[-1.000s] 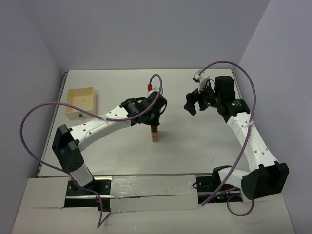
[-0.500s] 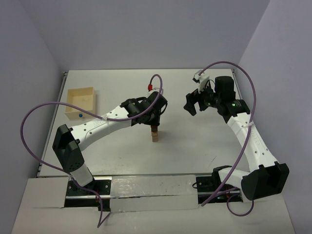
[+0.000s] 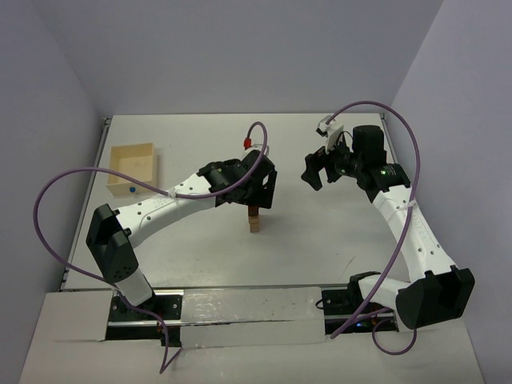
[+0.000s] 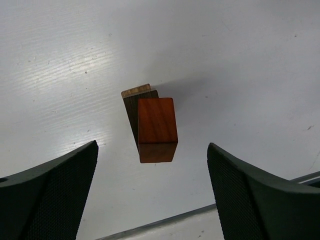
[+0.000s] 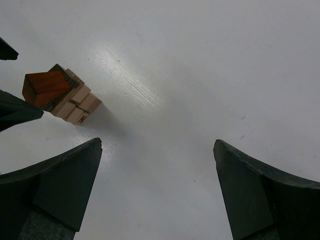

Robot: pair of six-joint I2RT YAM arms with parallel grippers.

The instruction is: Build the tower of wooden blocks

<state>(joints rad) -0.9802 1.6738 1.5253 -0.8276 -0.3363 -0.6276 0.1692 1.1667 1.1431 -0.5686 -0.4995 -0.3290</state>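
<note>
The wood block tower [image 3: 254,219] stands mid-table, several small blocks stacked upright. From above, its top is an orange-brown block [image 4: 157,128] over a dark brown one, with a pale tan one lower down. The right wrist view shows the tower [image 5: 61,95] at the left, pale blocks at its base. My left gripper [image 4: 152,197] hangs open just above the tower top, its fingers [image 3: 262,192] clear of the blocks on both sides. My right gripper [image 5: 157,192] is open and empty, held off to the right [image 3: 316,170] of the tower.
A shallow pale wooden tray [image 3: 133,170] sits at the far left with a small blue item inside. Purple cables loop over both arms. The table's near edge shows as a metal rail [image 4: 210,212] below the left fingers.
My left gripper's jaws have spread wide apart, letting go of the orange-brown top block, which stays on the tower. The right arm has not moved.
</note>
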